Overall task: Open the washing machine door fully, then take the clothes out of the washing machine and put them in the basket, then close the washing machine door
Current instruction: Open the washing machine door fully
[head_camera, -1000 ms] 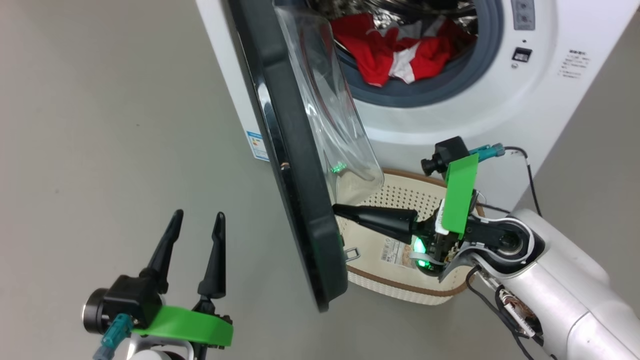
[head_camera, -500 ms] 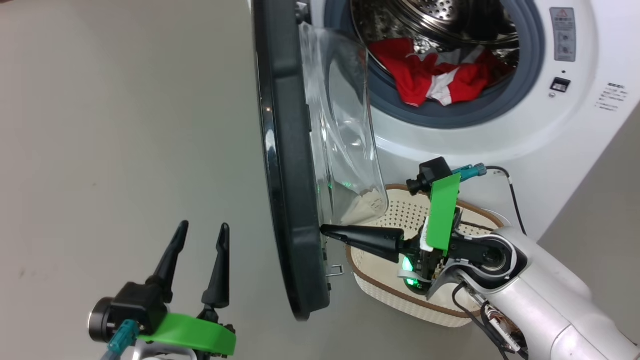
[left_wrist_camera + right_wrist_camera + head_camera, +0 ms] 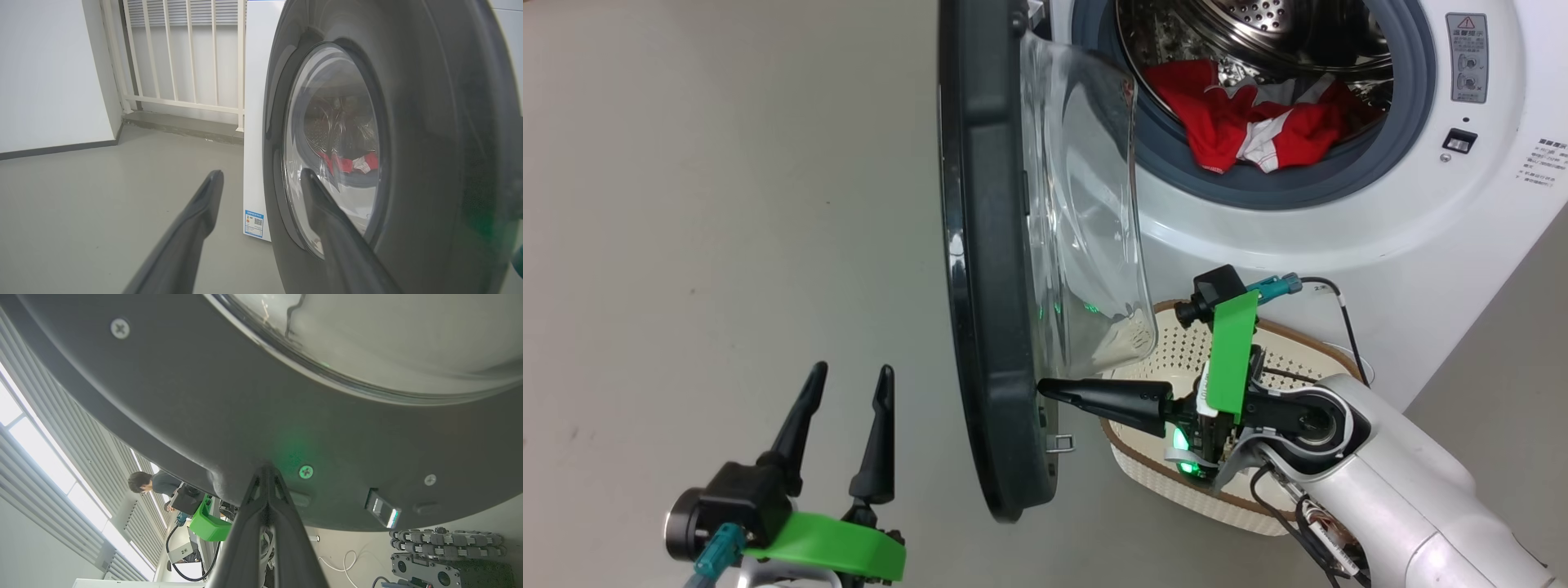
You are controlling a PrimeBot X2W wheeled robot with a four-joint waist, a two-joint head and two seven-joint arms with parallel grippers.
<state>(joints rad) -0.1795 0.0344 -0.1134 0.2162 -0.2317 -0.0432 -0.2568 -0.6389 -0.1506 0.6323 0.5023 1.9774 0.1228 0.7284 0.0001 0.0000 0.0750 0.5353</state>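
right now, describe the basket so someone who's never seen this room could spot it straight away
Find the big white washing machine with its black-rimmed door swung open. Low in front of it, just right of the door's bottom edge in the head view, sits the basket, partly behind the right gripper. It is cream plastic dotted with small holes, with a brown rim.

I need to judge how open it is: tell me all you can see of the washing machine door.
The washing machine door is round: a wide glossy black rim around a bulging clear glass bowl. It stands partly open, edge-on to the head camera, bowl towards the drum. Its dark inner face carries screws and a metal latch loop. The shut right tool touches that face with its tip; the open left tool stands apart.
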